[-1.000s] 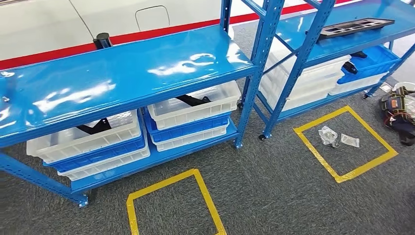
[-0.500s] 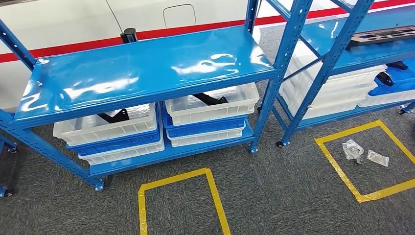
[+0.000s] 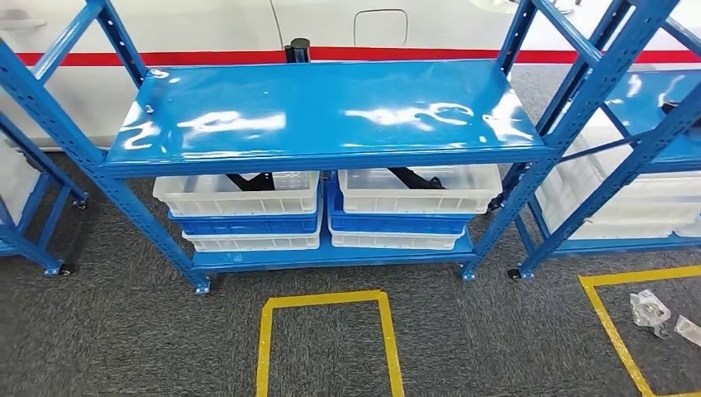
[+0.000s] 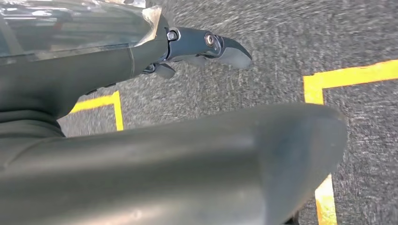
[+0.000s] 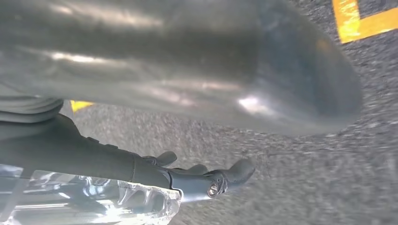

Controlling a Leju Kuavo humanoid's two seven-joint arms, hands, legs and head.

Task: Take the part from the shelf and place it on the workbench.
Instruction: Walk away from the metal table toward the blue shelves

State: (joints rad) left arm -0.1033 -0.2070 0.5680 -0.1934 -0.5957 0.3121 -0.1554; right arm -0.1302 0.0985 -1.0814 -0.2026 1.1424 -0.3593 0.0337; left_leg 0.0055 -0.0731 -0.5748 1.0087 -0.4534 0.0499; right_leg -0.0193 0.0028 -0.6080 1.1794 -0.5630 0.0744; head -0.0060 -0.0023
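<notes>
A blue shelf unit stands straight ahead in the head view, its top board bare. Under that board sit two white bins on blue ones. A black part lies in the left white bin, and another black part lies in the right white bin. My left hand hangs over the grey carpet with its fingers stretched out and nothing in them. My right hand hangs the same way, holding nothing.
A yellow tape square marks the carpet in front of the shelf. A second blue shelf with white bins stands to the right, another yellow square with clear plastic bags before it. A white wall with a red stripe runs behind.
The camera has turned: the whole scene has shifted right and straightened, so the shelf with the two bins now faces me squarely. Nothing on the shelves has moved.
</notes>
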